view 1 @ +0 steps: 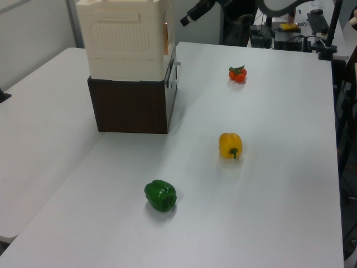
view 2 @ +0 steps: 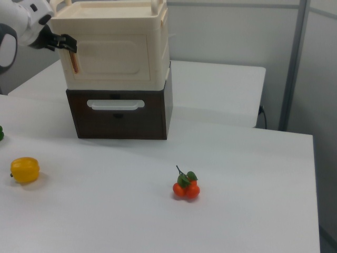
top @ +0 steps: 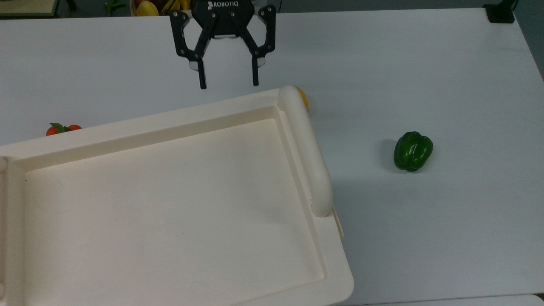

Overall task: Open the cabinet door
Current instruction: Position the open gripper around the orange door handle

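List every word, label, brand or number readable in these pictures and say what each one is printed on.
"ROBOTIQ": white letters on the black body of the gripper, at the top edge of the top view.
No other text can be read; the cabinet, the table and the green pepper carry no lettering that shows.

On the desk [view 1: 290, 167] there is one cabinet [view 2: 117, 68], with one door [view 2: 109, 54] and one drawer [view 2: 117, 113] below it. There are two peppers, one green pepper [view 1: 160, 195] and one yellow pepper [view 1: 230, 145], and one bunch of small tomatoes [view 2: 186, 188]. One end effector [top: 228, 85] hangs above.
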Robot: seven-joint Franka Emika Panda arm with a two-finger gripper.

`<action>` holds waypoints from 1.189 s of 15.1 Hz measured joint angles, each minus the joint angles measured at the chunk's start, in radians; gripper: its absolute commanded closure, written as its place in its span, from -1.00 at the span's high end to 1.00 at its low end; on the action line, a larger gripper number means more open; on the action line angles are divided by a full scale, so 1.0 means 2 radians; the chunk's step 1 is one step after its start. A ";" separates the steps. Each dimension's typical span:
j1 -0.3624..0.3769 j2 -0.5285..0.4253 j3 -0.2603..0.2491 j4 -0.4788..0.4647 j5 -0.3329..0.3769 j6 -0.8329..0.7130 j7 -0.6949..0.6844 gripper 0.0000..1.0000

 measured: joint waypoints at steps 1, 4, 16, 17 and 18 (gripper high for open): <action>0.000 0.006 0.001 0.000 0.000 0.013 0.000 0.19; 0.000 0.020 0.007 0.000 -0.007 0.031 -0.001 0.06; 0.005 0.069 0.010 0.026 -0.052 0.072 -0.002 0.03; 0.006 0.072 0.010 0.027 -0.055 0.073 -0.002 0.03; 0.006 0.075 0.010 0.029 -0.057 0.073 -0.002 0.03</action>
